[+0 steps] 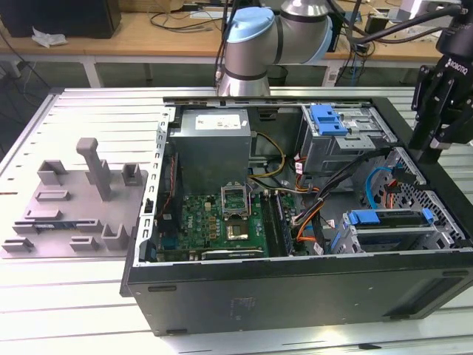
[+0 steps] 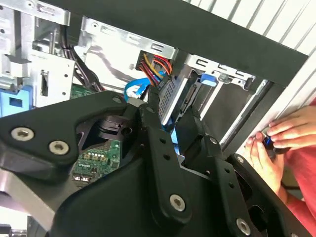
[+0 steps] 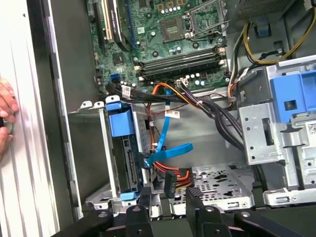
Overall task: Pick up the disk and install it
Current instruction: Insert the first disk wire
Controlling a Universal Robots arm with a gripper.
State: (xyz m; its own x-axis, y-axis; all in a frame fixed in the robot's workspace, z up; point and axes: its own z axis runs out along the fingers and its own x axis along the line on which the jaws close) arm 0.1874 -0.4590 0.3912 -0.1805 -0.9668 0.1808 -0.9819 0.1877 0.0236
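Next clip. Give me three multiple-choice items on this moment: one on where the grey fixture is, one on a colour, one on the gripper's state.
1. Where does the grey fixture stand?
A. on the table, at the exterior view's left of the computer case
B. inside the case
C. on top of the arm

2. What colour is the frame on the disk inside the case?
A. red
B. green
C. blue

3. How is the gripper?
A. shut on the disk
B. open, holding nothing
C. shut on a cable

Answers:
1 A: the exterior view shows the fixture on the table beside the case.
2 C: the first wrist view shows a blue frame on the disk.
3 B: in the first wrist view the fingertips stand apart with nothing between them.
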